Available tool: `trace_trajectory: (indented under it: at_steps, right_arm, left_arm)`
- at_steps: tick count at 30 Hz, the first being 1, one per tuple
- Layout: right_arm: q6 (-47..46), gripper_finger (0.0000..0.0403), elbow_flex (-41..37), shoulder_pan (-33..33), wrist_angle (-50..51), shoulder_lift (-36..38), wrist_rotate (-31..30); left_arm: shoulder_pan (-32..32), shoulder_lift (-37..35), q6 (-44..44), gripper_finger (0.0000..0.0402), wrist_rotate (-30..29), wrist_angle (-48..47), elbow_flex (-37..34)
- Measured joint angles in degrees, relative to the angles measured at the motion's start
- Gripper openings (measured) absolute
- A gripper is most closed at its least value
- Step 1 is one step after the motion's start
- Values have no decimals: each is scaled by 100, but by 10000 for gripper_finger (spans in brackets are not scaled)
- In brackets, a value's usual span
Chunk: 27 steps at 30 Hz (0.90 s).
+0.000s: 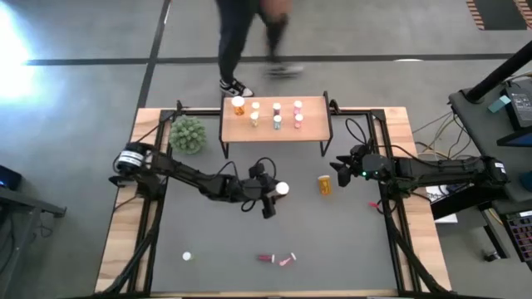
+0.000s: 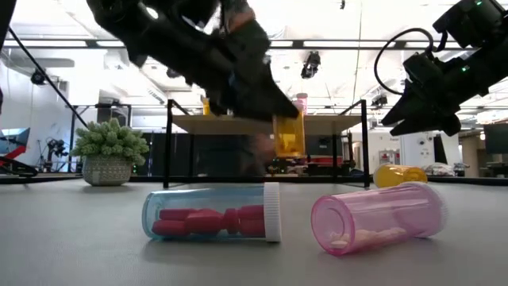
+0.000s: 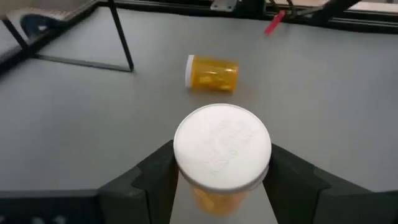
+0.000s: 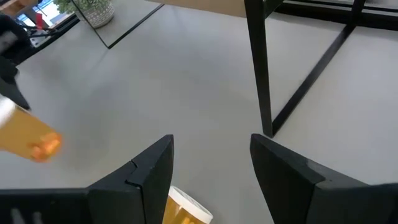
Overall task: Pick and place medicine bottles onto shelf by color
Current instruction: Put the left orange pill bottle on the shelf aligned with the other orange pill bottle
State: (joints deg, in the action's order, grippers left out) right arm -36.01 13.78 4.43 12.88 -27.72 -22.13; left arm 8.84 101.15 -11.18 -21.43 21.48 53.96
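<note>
We see the left gripper [image 1: 274, 198] near the middle of the desk [image 1: 208, 241], its two dark fingers [image 3: 155, 174] closed against the sides of an orange bottle [image 3: 222, 155] with a white cap; the bottle sits between them, held. In the low view that bottle [image 2: 288, 133] hangs upright, clear of the desk surface. The right gripper [image 1: 340, 167] waits near the right end of the shelf [image 1: 312, 126], its fingers [image 4: 152, 171] spread with empty space between them, holding nothing. A second orange bottle [image 1: 324, 183] lies on its side on the desk just beside that gripper, and its white cap pokes up between the fingers in the right wrist view.

The desk is grey-topped with wood edges. On the shelf stand an orange bottle [image 1: 238, 105] at the left end and two rows of small bottles [image 1: 276, 115] beside it. A green plant [image 1: 187, 134] sits left of the shelf. Near the front edge lie a red-filled bottle [image 1: 266, 259] and a pink bottle [image 1: 288, 261], both on their sides, and a small white object [image 1: 186, 257] lies farther left; we cannot tell what it is. Beyond the desk a person's legs [image 1: 237, 46] cross the floor.

Only the low view shows the room's ceiling lights. The left wrist view shows the grip on the cap end.
</note>
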Motion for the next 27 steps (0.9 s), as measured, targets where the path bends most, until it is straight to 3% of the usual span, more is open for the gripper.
trace_trajectory:
  at_steps: [6, 13, 20, 27]
  right_arm:
    - [0, 203, 7, 0, -27, 32, 2]
    - [0, 203, 7, 0, -32, 104, 0]
    - [0, 203, 7, 0, -35, 120, 0]
    - [0, 203, 7, 0, -33, 148, 0]
  left_arm:
    - [-105, -750, 565, 186, -151, -271, -29]
    - [-419, -1955, 852, 186, -1218, -1820, -64]
    - [-978, -2918, 118, 186, -1488, -3071, -88]
    - [-1462, -3099, -405, 186, -1697, -3302, -99]
